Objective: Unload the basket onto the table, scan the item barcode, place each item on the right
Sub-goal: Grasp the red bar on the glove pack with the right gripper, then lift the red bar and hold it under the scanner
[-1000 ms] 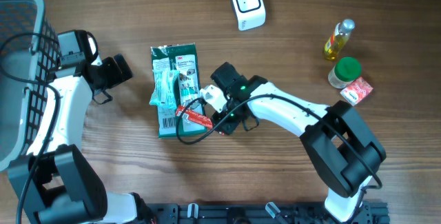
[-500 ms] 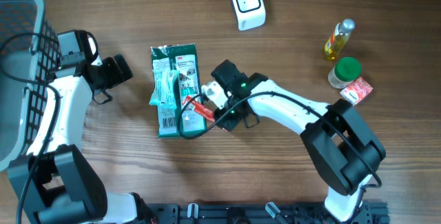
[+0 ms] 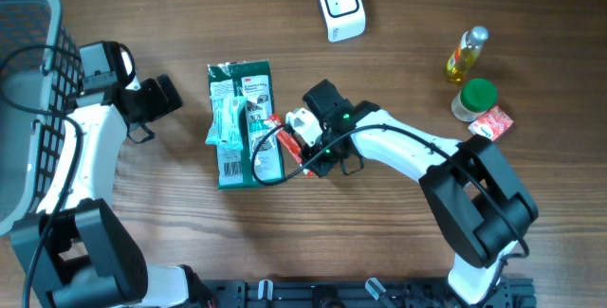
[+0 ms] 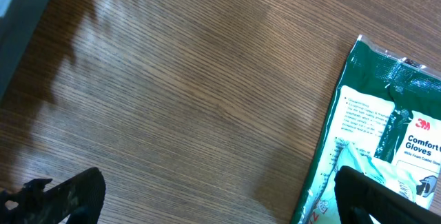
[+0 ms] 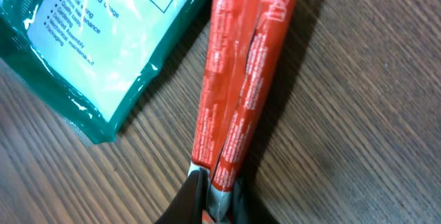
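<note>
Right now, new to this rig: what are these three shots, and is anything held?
Two white robot arms work at a wooden table, each ending in two-finger jaws. The wide shot is from a fixed overhead camera; the other two are from wrist cameras. On the table: a green plastic glove pack, a white boxy device, probably the barcode scanner, a small bottle of yellow liquid, a green-lidded jar, a small red box; a grey wire basket stands at the left. The right arm has its jaws shut on the end of a long red foil packet at the glove pack's edge. The left arm has its jaws wide open, empty.
</note>
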You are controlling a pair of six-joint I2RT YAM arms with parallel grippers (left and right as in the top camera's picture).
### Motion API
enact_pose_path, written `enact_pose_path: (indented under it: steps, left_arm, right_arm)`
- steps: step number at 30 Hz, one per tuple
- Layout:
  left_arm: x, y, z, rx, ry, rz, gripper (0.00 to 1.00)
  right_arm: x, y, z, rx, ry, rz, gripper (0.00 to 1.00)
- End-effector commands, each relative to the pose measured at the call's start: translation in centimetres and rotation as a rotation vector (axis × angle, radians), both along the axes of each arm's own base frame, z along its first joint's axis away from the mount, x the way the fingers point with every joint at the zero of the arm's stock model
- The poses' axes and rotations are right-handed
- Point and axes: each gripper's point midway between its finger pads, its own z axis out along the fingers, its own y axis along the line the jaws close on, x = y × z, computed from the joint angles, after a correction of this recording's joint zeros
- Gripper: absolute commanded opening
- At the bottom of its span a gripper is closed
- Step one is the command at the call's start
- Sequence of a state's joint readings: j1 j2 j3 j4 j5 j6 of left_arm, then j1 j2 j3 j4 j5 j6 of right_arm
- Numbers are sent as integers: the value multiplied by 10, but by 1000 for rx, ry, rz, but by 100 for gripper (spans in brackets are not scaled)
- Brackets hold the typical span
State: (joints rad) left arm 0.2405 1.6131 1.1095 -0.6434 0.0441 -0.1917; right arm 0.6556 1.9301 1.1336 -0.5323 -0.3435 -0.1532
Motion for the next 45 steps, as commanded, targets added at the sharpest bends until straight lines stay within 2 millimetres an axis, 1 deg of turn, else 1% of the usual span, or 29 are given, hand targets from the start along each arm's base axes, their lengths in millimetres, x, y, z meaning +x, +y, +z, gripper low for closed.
enact_pose_path:
  steps: [1,3,4,5,8,10,11,13,14,16,17,18,19,20,21,22,24,25,27,29,30,32,34,36,37,38,41,44,45]
  left_arm:
    - [0,0,-1,-3,3,-11,100]
    - [0,0,-2,-3,3,-11,100]
    - [0,0,-2,-3,3,-11,100]
    - [0,0,-2,-3,3,-11,100]
    - [0,0,-2,-3,3,-11,100]
    - [0,0,-2,-3,3,-11,100]
    - [0,0,-1,-3,3,-11,100]
    - [0,0,-1,-3,3,-11,100]
    - [0,0,-1,-3,3,-11,100]
    - [0,0,-1,-3,3,-11,100]
    - [0,0,-2,-3,3,-11,100]
    - [0,0,-2,-3,3,-11,100]
    - [0,0,-2,-3,3,-11,100]
    - [0,0,-1,-3,3,-11,100]
    - [0,0,-2,-3,3,-11,100]
    - [0,0,-2,-3,3,-11,100]
    - [0,0,-1,-3,3,-11,100]
    - [0,0,-2,-3,3,-11,100]
    - [0,0,-1,-3,3,-11,100]
    - [0,0,-2,-3,3,-11,100]
    - [0,0,-2,-3,3,-11,100]
    - [0,0,-1,-3,3,-11,100]
    - [0,0,-1,-3,3,-11,100]
    - [0,0,-1,-3,3,-11,100]
    - [0,0,-2,-3,3,-11,100]
    - [0,0,-1,-3,3,-11,100]
    - [0,0,-1,-3,3,-11,100]
    - [0,0,-2,-3,3,-11,100]
    - [0,0,-2,-3,3,-11,100]
  right_arm:
    - [-14,-12,-18,-37,31,3,4]
    - [-9,-8,-12,-27,24,1,4]
    - [-4,-4,-5,-20,15,0,4]
    - [4,0,8,-13,-2,16,4]
    - [15,9,60,10,-83,107,4]
    - [9,18,113,78,-223,225,4]
    - [5,17,126,89,-260,270,4]
    - [-2,14,140,95,-315,351,4]
    - [-4,12,142,91,-328,389,4]
    - [4,4,138,26,-359,370,4]
    - [16,-4,136,-41,-404,344,4]
    - [34,-17,137,-130,-474,305,4]
    - [58,-32,146,-241,-587,243,4]
    - [78,-44,155,-336,-682,198,4]
    - [92,-54,163,-425,-761,221,5]
    - [105,-64,174,-540,-850,292,4]
    - [130,-78,200,-719,-990,347,4]
    - [141,-83,210,-779,-1041,370,4]
    - [168,-87,232,-800,-1148,330,4]
    - [191,-98,241,-855,-1207,304,4]
    - [203,-108,240,-918,-1216,294,4]
    - [222,-119,233,-1031,-1225,308,4]
    - [243,-128,218,-1172,-1224,321,4]
    - [261,-137,202,-1277,-1233,275,4]
    - [270,-143,190,-1327,-1234,256,4]
    - [276,-147,171,-1362,-1212,271,4]
    - [279,-148,113,-1415,-1109,427,4]
    - [279,-152,79,-1420,-1060,478,4]
    - [279,-154,73,-1423,-1047,489,4]
